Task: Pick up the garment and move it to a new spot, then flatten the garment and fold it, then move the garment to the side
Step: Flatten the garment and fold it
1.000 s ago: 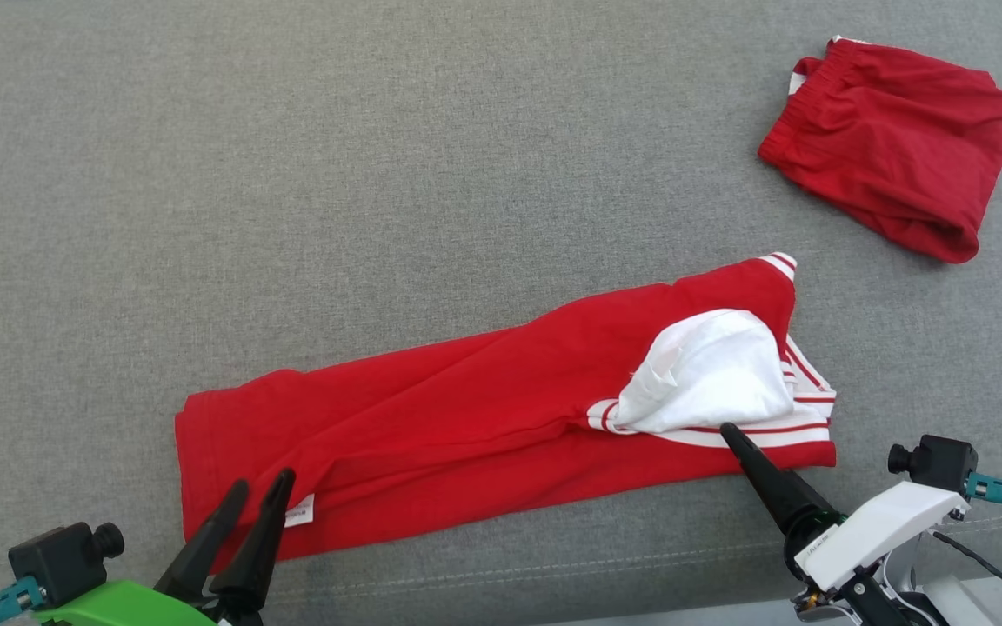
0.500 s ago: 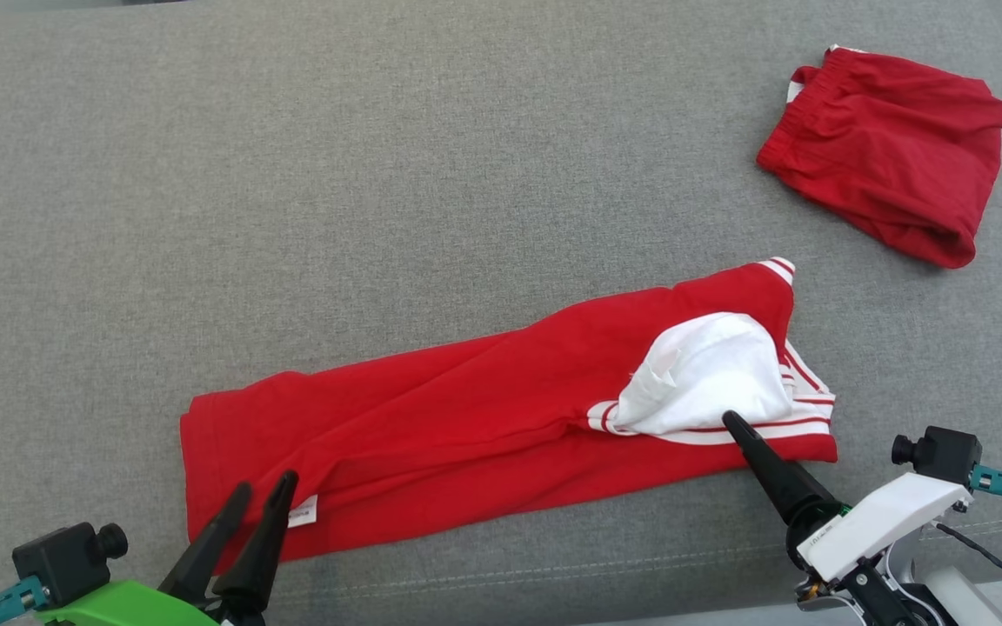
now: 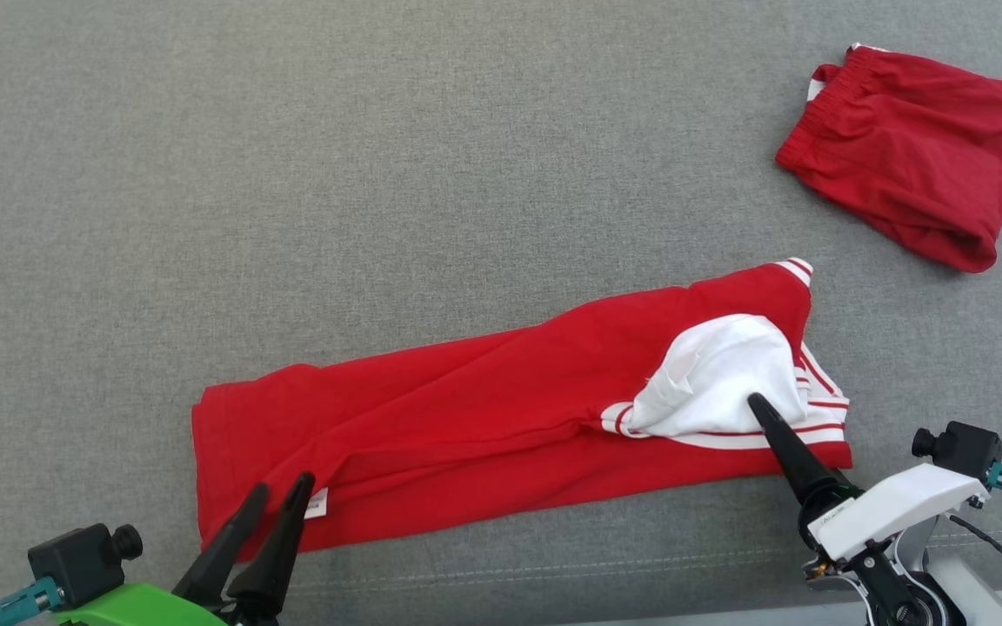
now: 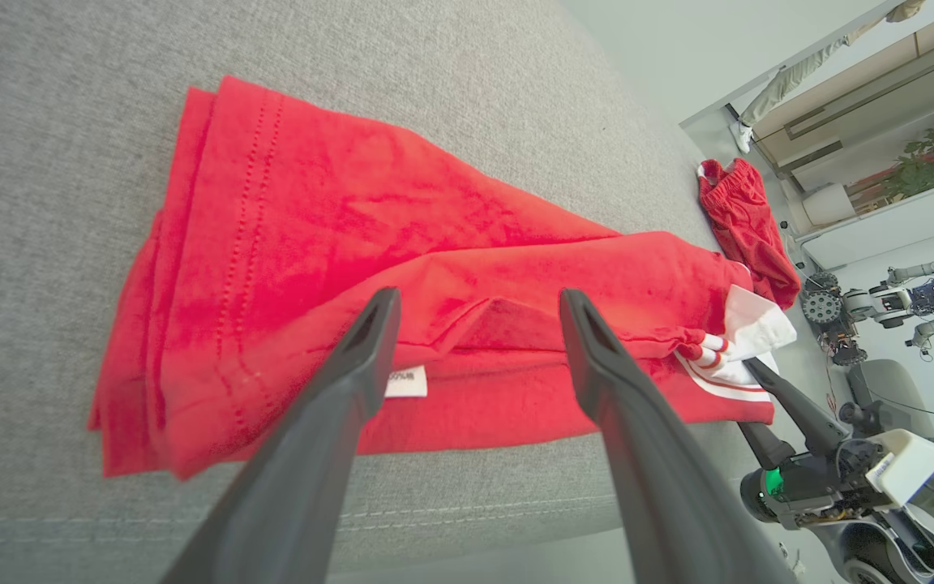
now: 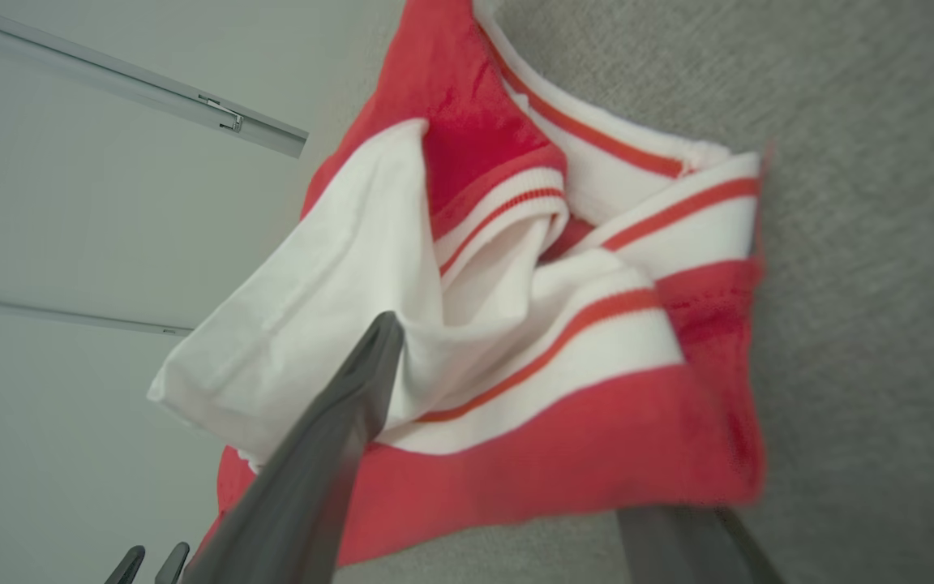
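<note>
To your left, the left gripper (image 3: 281, 483) hangs with its two fingers spread and holding nothing, its tips at the garment's (image 3: 484, 409) near left part. The garment lies across the near half of the grey cushion (image 3: 379, 174). It is a long red strip folded lengthwise, running from low left up to the right.

Expect it to be light, soft and limp. It will sag from any single pinch, and the stacked layers will likely slide over each other. At this left end, take hold at the stitched hem by the small white label (image 3: 317, 502), and pinch all the layers together. The middle carries a raised crease, which makes a poor place to grip.

Further right, white cloth (image 3: 727, 382) and red-and-white striped ribbing bunch up loosely, so this end needs smoothing. The right gripper (image 5: 528, 415) stands wide apart too. One finger lies over the white cloth and the other sits at the near red edge; you cannot tell whether it is under it. The ribbed band looks like the firmer hold there.

Far right and further back, red shorts (image 3: 901, 200) lie well apart from the garment. They should not hinder folding, but mind them when choosing the side spot.
</note>
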You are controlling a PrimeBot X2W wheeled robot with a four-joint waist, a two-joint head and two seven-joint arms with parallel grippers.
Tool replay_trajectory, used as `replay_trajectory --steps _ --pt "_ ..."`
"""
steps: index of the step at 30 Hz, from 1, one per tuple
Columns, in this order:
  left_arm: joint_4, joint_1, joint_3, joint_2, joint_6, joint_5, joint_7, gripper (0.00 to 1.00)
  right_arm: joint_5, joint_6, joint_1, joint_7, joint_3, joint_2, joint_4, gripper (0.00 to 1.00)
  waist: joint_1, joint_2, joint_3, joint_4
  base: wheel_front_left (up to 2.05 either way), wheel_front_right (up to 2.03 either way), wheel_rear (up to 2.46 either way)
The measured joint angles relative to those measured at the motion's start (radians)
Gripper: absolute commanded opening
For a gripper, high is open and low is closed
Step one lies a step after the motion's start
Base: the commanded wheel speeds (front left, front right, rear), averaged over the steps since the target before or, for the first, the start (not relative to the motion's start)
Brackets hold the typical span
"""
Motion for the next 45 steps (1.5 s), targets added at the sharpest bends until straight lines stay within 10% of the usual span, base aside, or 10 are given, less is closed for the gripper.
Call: replay_trajectory --steps 2,4,5,32,45 --pt "-0.002 0.0 -0.005 -0.004 0.0 0.0 0.0 1.0 0.002 0.0 -0.003 -0.016 -0.009 0.005 0.01 0.8 0.0 0.0 -0.001 0.005 0.0 0.0 0.0" --pt "-0.004 0.0 -0.004 -0.007 0.0 0.0 0.0 1.0 0.004 0.0 -0.01 -0.028 -0.015 0.01 0.021 0.06 0.0 0.0 -0.001 0.008 0.0 0.0 0.0" --pt "-0.004 0.0 -0.005 -0.008 0.0 0.0 0.0 1.0 0.004 0.0 -0.013 -0.038 -0.02 0.011 0.027 0.0 0.0 0.0 -0.001 0.009 0.0 0.0 0.0" --pt "0.013 0.0 -0.005 -0.039 -0.003 0.003 -0.006 1.0 -0.002 0.0 -0.034 -0.146 -0.164 -0.178 0.088 0.0 0.0 0.0 -0.026 0.024 0.0 0.0 0.0" --pt "0.021 -0.001 0.002 -0.044 -0.008 0.003 -0.013 1.0 -0.18 -0.003 -0.101 -0.022 0.081 -0.307 -0.264 0.0 0.0 0.0 -0.033 0.027 0.0 0.0 0.0"
